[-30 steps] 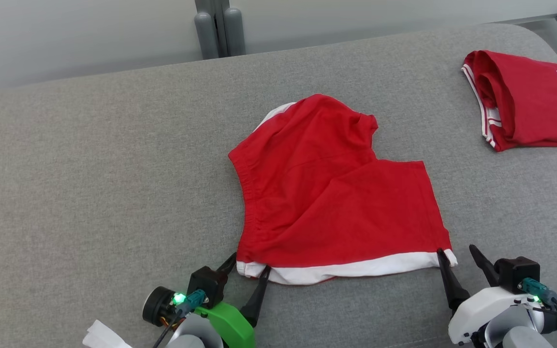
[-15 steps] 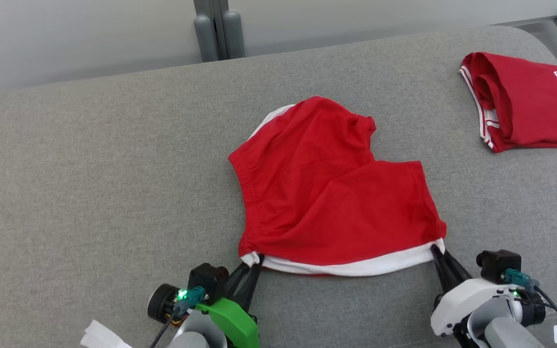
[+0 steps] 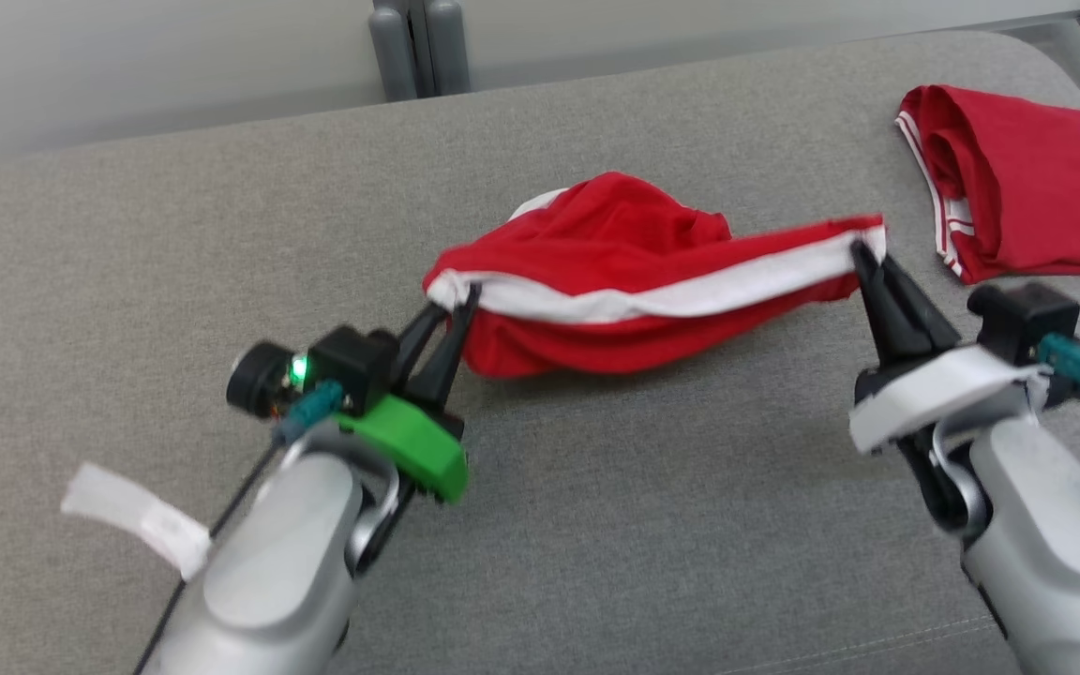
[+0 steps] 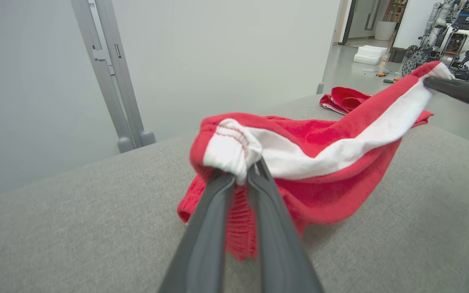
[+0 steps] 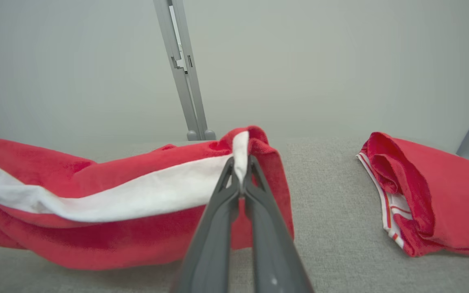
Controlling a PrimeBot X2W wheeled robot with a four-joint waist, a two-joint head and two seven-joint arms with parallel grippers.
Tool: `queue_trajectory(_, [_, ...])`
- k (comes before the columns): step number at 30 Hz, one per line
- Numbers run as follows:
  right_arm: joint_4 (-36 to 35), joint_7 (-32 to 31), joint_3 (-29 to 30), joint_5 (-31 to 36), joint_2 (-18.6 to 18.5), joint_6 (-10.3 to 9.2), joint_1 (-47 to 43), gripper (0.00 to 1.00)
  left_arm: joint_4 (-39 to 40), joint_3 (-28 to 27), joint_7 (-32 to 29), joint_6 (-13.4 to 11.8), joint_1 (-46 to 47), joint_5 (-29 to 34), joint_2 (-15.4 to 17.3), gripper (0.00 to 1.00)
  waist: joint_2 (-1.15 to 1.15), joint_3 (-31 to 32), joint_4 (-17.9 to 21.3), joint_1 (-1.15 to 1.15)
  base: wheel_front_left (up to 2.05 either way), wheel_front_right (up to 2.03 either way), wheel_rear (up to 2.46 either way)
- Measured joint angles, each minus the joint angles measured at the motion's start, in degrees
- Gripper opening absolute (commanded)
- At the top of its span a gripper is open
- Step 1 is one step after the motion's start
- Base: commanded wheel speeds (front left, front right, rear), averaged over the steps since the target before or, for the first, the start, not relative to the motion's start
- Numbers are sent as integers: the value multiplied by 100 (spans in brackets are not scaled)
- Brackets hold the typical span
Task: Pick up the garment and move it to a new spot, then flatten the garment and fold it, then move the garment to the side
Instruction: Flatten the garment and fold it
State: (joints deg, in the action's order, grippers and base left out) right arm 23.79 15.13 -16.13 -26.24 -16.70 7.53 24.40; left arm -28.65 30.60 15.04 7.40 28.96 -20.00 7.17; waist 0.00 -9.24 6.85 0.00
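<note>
**Item: garment** (image 3: 615, 244). Red shorts with a white hem band (image 3: 690, 291). The garment is on the grey padded surface (image 3: 174, 244), to the left of the folded red jersey (image 3: 1027, 197) and apart from it.
- Condition: bunched, not flat. The hem band is stretched taut in the air between the two tools. The rest of the cloth sags below it, and its far part rests on the surface.

**Item: left tool** (image 3: 451, 300). Clenched on the hem corner farthest from the jersey.
- In the left wrist view the white corner bulges out from between the two dark fingers (image 4: 202, 228), which lie nearly together.
- The garment hangs just beyond and below the fingertips.

**Item: right tool** (image 3: 868, 253). Clenched on the hem corner nearest the jersey.
- In the right wrist view a thin fold of white band stands pinched between the fingertips.
- The garment trails off to that view's left, away from the jersey.
- This tool stands between the garment's bulk and the jersey and does not touch the jersey.

**Item: folded red jersey.** It has striped trim and a dark numeral, and lies flat on the surface.
</note>
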Motion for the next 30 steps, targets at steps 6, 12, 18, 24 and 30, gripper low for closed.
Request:
queue_trajectory(6, [244, 0, -367, -178, -283, 0, 1789, 0, -405, 360, -238, 0, 2100, -521, 175, 0, 0, -403, -23, 0, 0, 0, 0])
queue_trajectory(12, [884, 0, -805, -556, -558, 0, 3886, 0, -1057, 683, -560, 0, 4299, -1079, 244, 0, 0, -1040, -23, 1, 0, 0, 0])
queue_trajectory(18, [1522, 1, -1053, -834, -599, 0, 5525, 0, -1623, 933, -494, 0, 5923, -1506, 146, 0, 0, -1641, -24, 1, 0, 0, 0])
queue_trajectory(24, [1946, 0, -1335, -968, -592, 0, 6479, 0, -2039, 1232, -313, 0, 6937, -1701, 96, 0, 0, -2041, 23, 1, 0, 0, 0])
queue_trajectory(30, [2117, 0, -1545, -1152, -600, 0, 6925, 0, -2403, 1489, -167, 0, 7421, -1902, 143, 0, 0, -2233, 132, 1, 0, 0, 0])
